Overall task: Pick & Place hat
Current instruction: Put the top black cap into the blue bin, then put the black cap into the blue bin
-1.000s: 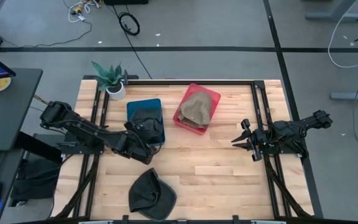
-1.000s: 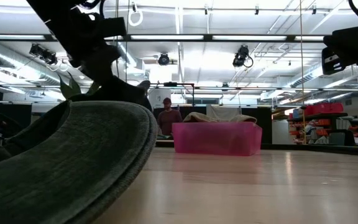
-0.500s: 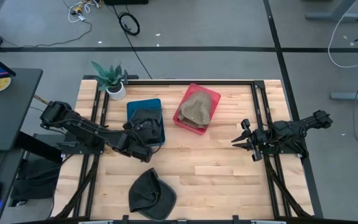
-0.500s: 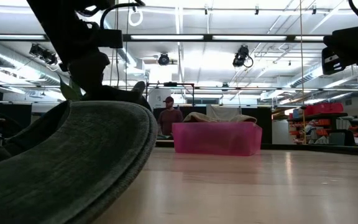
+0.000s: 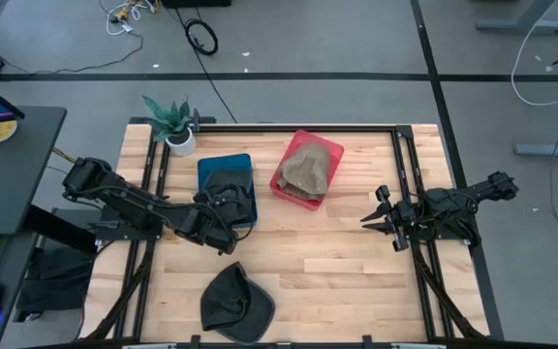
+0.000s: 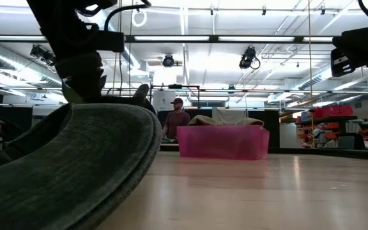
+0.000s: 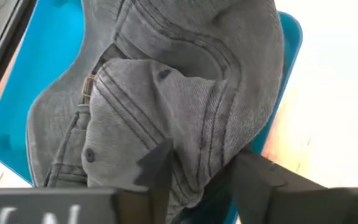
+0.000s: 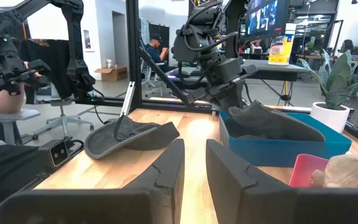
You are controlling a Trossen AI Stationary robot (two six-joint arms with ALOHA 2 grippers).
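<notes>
Right now the left end effector [image 5: 227,207] sits directly over the blue bin [image 5: 223,167], fingers opening at the grey hat's [image 7: 185,93] fabric just ahead; the right end effector [image 5: 384,219], slightly parted and empty, waits well apart.

On the wooden worktop [image 5: 337,262], the left gripper [image 5: 229,208] reaches over a dark hat [image 5: 229,189] in the blue bin [image 5: 223,170], a tan hat [image 5: 306,167] fills the pink bin [image 5: 329,150], another dark cap [image 5: 235,302] lies near the front edge, and the right gripper [image 5: 376,219] waits nearly shut, well apart.
</notes>
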